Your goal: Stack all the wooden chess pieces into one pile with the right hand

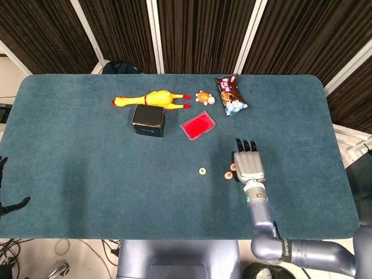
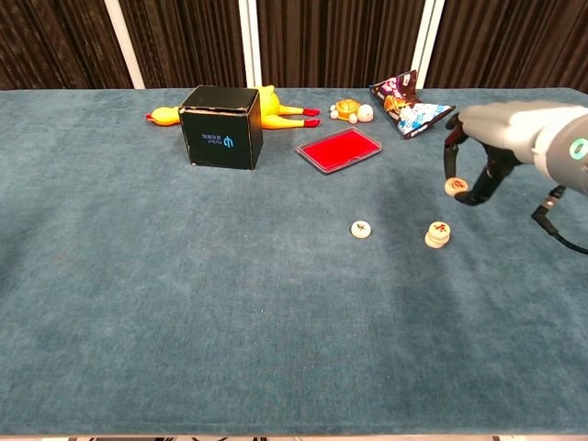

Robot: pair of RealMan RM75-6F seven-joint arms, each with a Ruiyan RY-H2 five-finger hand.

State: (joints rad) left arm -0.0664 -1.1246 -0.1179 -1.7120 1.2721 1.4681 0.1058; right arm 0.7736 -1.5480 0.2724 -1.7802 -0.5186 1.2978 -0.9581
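1. My right robot hand [image 2: 473,175] pinches one wooden chess piece [image 2: 456,186] above the tabletop [image 2: 184,303].
2. A stack of pieces [image 2: 437,234] sits at its 7 o'clock, close by.
3. A single piece [image 2: 361,229] lies at 9 o'clock of that stack.

— What can't you see well?
— In the head view the right hand [image 1: 249,165] shows only its back, so it hides part of the chess piece [image 2: 456,186] it pinches. The chest view shows that piece.
— Anything cut off?
— The right arm runs off the right edge in the chest view. The counter [image 2: 138,322] goes past both sides there too.
— And the marks on the pieces?
— Too small to read, on the loose piece [image 2: 361,229] and on the stack [image 2: 438,234].
— The left hand?
— Not in the chest view; only its fingers show at the left edge of the head view.
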